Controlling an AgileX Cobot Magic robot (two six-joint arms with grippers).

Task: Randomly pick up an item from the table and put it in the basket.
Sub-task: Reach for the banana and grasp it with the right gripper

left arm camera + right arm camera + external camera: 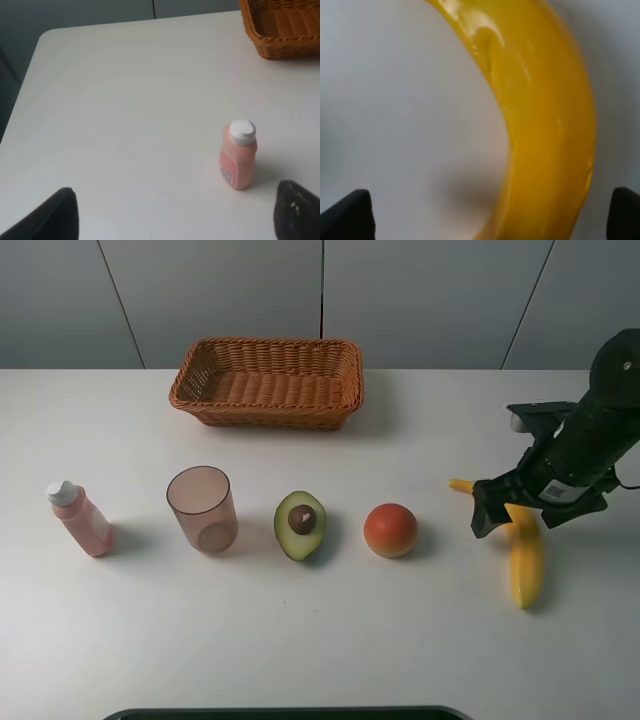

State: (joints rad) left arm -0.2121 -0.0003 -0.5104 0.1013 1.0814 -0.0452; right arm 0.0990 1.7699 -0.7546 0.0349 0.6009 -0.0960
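Note:
The long yellow banana (525,562) lies on the white table (300,640) at the right. It fills the right wrist view (545,115). My right gripper (518,513) is open and low over the banana's upper half, with one dark finger on each side of it (485,220). The finger pads stand apart from the banana's sides. The brown wicker basket (262,416) is empty at the back centre, and its corner shows in the left wrist view (280,35). My left gripper (172,220) is open and empty above the table's left part. It is out of the exterior high view.
A row of things stands across the table: a pink bottle with a white cap (80,520) (238,155), a translucent pink cup (203,510), a halved avocado (300,525) and a round orange-red fruit (390,530). A dark object (280,713) lines the front edge.

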